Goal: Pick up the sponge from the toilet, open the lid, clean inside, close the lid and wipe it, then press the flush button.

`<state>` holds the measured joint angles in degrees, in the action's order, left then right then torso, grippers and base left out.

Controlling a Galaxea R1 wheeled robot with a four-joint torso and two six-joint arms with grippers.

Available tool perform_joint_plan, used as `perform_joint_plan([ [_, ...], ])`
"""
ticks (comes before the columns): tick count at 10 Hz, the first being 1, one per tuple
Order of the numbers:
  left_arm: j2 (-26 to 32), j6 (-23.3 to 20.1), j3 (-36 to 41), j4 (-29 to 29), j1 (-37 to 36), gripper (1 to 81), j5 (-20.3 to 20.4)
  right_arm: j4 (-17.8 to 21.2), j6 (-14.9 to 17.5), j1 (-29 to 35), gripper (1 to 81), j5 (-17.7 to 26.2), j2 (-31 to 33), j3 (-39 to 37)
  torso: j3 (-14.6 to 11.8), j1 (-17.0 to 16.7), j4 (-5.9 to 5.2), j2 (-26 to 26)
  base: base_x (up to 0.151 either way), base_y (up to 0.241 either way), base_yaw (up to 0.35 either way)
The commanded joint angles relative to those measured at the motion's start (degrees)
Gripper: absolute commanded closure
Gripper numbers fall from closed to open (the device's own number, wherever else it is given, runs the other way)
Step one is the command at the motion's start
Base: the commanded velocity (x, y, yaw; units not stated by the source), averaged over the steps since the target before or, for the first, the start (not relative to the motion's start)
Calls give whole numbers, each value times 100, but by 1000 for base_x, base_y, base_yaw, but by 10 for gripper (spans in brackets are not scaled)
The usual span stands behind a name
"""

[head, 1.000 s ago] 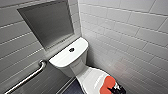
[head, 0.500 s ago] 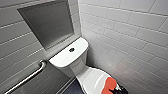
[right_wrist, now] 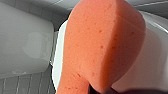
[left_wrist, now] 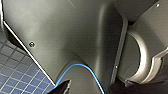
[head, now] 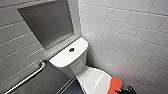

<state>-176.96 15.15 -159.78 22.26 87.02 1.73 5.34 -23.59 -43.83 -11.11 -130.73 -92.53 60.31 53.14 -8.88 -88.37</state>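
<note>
Sponge moved slightly at lid; head view adds flush button.

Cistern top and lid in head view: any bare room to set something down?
The cistern top has bare white either side of the flush button: one patch toward the tiled corner, a larger one toward the grab bar. The lid is bare between cistern and sponge, crowded at its front end by the sponge.

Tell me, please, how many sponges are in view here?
1. The sponge is by the front edge of the closed lid of the toilet, large in the right wrist view. Others may be hidden.
</note>
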Motion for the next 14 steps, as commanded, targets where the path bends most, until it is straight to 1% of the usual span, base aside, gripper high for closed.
perform_joint_plan([
  [1, 46, -4, -18, -2, 57, 10, -410, -103, 47, 98, 811, 126, 528, 640, 0, 0, 0, 0, 0, 0, 0],
  [5, 98, 23, -9, -20, -338, 10, -419, -94, 65, -904, 811, 39, 984, 421, 0, 0, 0, 0, 0, 0, 0],
  [7, 283, 23, 323, -20, -487, 10, -446, -103, 74, -1229, 811, 12, 1090, 263, 0, 0, 0, 0, 0, 0, 0],
  [8, 468, 23, 729, -11, -514, 10, -463, -112, 83, -1344, 811, -14, 1082, 183, 0, 0, 0, 0, 0, 0, 0],
  [9, 816, 14, 1399, -11, -541, 10, -480, -147, 74, -1441, 811, -94, 1064, 139, 0, 0, 0, 0, 0, 0, 0],
  [11, 1470, 14, 2610, -11, -628, 10, -463, -279, 74, -1616, 811, -94, 1002, 157, 0, 0, 0, 0, 0, 0, 0],
  [12, 1698, 14, 3040, -11, -716, 10, -481, -358, 74, -1766, 811, -67, 897, 87, 0, 0, 0, 0, 0, 0, 0],
  [14, 1839, 14, 3532, -11, -944, 10, -507, -568, 83, -2213, 811, -94, 626, -159, 0, 0, 0, 0, 0, 0, 0],
])
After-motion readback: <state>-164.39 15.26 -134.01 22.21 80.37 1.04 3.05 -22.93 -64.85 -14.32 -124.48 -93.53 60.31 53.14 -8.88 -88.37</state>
